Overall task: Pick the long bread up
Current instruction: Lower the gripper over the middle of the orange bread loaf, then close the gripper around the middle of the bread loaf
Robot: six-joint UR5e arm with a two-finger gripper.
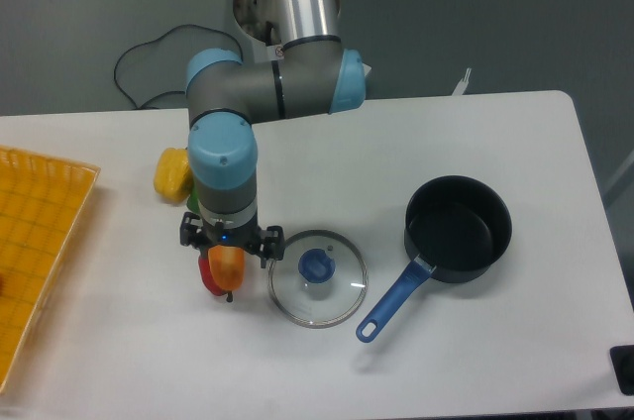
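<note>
An orange pepper [227, 265] shows partly directly under the gripper; the rest of its length is hidden or foreshortened. My gripper [229, 281] points straight down over it. The wrist hides most of the fingers, and a dark stem [230, 296] pokes out just below the orange pepper. The jaws are open. The bread is not in my gripper. A red pepper [210, 278] lies against the orange pepper's left side, partly hidden.
A yellow pepper [171, 174] lies left of the arm. A glass lid with a blue knob [317, 276] lies just right of the gripper. A black pot with a blue handle [457, 228] is further right. A yellow tray [35, 242] sits at the left edge.
</note>
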